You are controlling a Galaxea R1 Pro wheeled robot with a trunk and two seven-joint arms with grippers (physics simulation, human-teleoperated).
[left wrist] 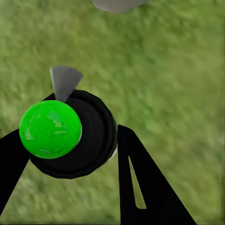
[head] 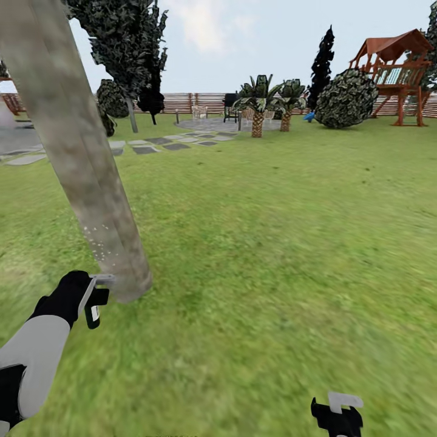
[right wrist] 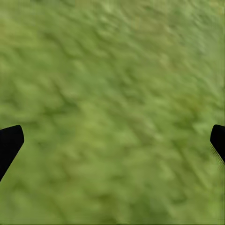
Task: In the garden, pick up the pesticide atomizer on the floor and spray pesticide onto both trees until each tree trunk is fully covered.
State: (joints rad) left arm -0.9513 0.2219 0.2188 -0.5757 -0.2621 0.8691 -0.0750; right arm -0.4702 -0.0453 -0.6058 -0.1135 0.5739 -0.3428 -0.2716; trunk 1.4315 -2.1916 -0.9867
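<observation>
The pesticide atomizer (head: 95,308), a small dark bottle with a white label and a grey spray head, is held by my left gripper (head: 90,298), which is shut on it. Its nozzle points towards the near tree trunk (head: 79,158), a thick mottled grey-beige column rising from the grass. Fine white specks dot the trunk just above the nozzle. In the left wrist view the atomizer (left wrist: 70,136) shows a round black body with a green cap between the gripper's (left wrist: 70,145) black fingers (left wrist: 140,183). My right gripper (head: 337,414) hangs open low over the grass (right wrist: 112,93). A second tall tree (head: 132,112) stands farther back.
Grey stepping stones (head: 161,142) lead to a paved patch with chairs and a grill. Two short palms (head: 258,115), a round bush (head: 346,100), a dark conifer and a wooden play tower (head: 397,67) stand before the slat fence (head: 182,103). Open lawn spreads to the right.
</observation>
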